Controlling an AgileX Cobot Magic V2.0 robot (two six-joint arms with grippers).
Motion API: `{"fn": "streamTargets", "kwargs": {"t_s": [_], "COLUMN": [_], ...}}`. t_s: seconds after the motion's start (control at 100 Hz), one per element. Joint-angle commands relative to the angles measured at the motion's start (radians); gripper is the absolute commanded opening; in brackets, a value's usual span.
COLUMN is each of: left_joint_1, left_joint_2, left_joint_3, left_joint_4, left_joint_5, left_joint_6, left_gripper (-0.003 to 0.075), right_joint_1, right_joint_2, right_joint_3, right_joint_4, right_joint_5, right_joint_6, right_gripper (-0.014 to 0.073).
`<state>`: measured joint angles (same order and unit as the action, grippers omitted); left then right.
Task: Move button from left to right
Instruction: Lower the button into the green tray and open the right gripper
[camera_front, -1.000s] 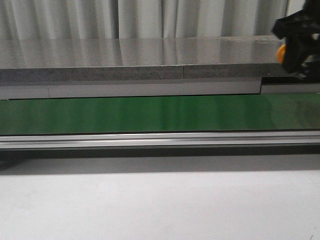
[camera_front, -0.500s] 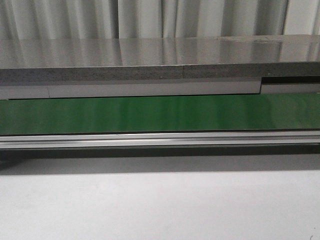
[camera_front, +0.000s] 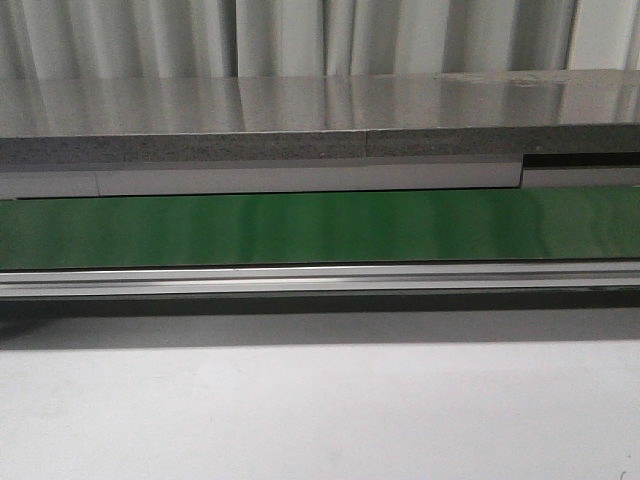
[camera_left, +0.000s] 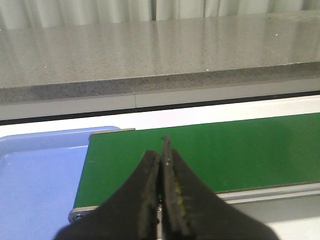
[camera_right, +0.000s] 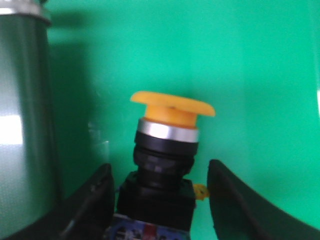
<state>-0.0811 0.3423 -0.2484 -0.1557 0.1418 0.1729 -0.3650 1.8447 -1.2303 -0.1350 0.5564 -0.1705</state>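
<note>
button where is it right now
Only the right wrist view shows the button: upright between the right gripper's open jaws, over a green surface.

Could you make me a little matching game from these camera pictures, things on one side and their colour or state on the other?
Things:
1. button cap
2. belt
3. tray
4. left gripper

Colour or state:
A. green
B. shut, with nothing between its fingers
C. yellow-orange
D. pale blue

Pairs: 1-C, 2-A, 3-D, 4-B.

The button stands between the fingers of the right gripper, seen only in the right wrist view. There is a gap at the finger on one side, so I cannot tell whether the gripper grips it.
</note>
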Motion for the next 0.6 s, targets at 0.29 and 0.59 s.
{"fn": "streamTargets", "kwargs": {"t_s": [0.29, 0.59], "left_joint_1": [-0.008, -0.008], "left_joint_2": [0.004, 0.004], "left_joint_3": [-0.026, -0.026], "left_joint_4": [-0.011, -0.011], "left_joint_5": [-0.084, -0.084], "left_joint_6": [0.002, 0.002], "left_gripper": [-0.0020, -0.0020], "right_joint_1": [-0.007, -0.007], "right_joint_2": [-0.019, -0.027], "right_joint_3": [-0.036, -0.036], "right_joint_4": [0.014, 0.015], "right_joint_5": [-0.053, -0.058], "right_joint_6": [-0.012, -0.001], "right_gripper": [0.0482, 0.0554]}}
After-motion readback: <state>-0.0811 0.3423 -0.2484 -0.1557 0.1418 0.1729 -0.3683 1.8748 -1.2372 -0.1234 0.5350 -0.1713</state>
